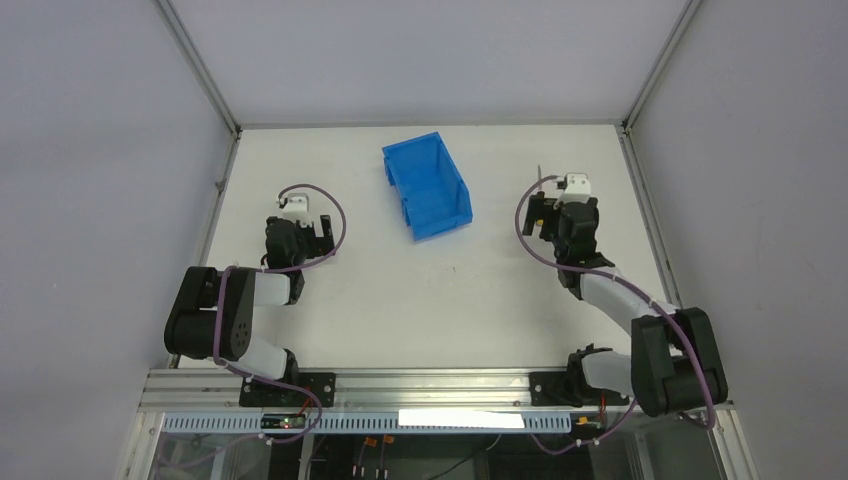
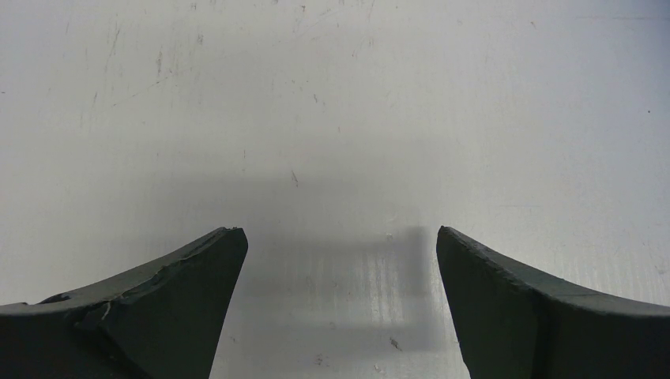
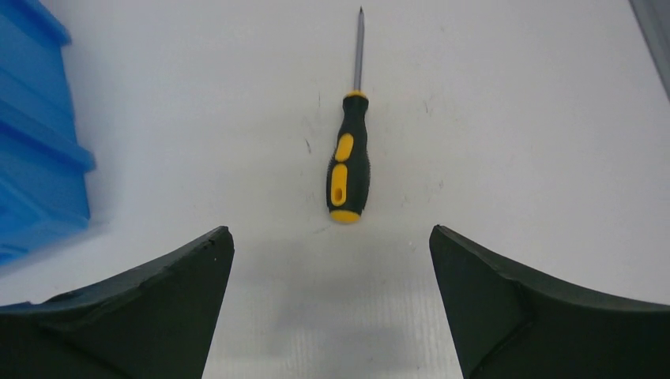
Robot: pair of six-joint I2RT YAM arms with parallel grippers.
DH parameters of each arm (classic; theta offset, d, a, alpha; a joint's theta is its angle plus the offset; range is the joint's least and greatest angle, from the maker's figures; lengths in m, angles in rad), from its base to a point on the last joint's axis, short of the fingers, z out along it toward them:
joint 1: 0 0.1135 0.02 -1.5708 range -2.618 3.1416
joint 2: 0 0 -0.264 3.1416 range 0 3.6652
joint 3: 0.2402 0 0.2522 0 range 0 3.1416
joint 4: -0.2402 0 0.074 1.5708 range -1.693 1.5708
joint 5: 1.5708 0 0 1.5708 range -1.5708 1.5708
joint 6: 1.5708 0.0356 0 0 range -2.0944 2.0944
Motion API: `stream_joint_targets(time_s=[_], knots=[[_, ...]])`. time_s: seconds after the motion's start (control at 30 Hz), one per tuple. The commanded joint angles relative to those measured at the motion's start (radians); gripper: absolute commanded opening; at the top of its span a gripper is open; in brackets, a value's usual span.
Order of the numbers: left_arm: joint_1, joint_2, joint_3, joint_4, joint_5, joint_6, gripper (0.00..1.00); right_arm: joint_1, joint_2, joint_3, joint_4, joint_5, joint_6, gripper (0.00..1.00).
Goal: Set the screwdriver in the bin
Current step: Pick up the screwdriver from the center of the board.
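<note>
In the right wrist view the bin (image 3: pixel 35 134) is cut off by the left edge; only a ribbed blue outer wall shows, off to the left of the left-hand jaw, and its inside is hidden from there. The roots of both jaws run out of the bottom of that view. From the top view the right gripper (image 1: pixel 560 205) covers the screwdriver's handle; a thin dark line just past the gripper may be the shaft, but it is too small to be sure.

The bin (image 1: pixel 445 222) sits with its open top toward the overhead camera; inside it only its own blue floor and walls can be seen.

The right gripper (image 3: pixel 329 230) has its jaws spread wide with nothing between them. The screwdriver (image 3: pixel 348 162) lies flat on the table (image 3: pixel 506 118) just ahead of them, in line with the middle of the gap; the butt of the black and yellow handle is nearest the jaws, the grey shaft points straight away, and it touches neither jaw.

The left gripper (image 2: pixel 339 230) also has its jaws spread apart, holding nothing; ahead of and between them is only scuffed white table and the gripper's own shadow.
</note>
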Motion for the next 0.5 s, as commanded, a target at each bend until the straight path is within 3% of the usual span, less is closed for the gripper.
stream_joint_targets(time_s=[0.0,0.2,0.47], knots=[[0.011,-0.005,0.021,0.027,0.015,-0.006,1.00,-0.002,-0.081,0.154,-0.225,0.005,-0.005,0.99],[0.012,-0.005,0.021,0.027,0.016,-0.006,1.00,-0.001,-0.191,0.282,-0.399,-0.002,0.016,0.99],[0.012,-0.005,0.021,0.027,0.015,-0.006,1.00,-0.003,-0.224,0.587,-0.715,-0.011,0.032,0.99]])
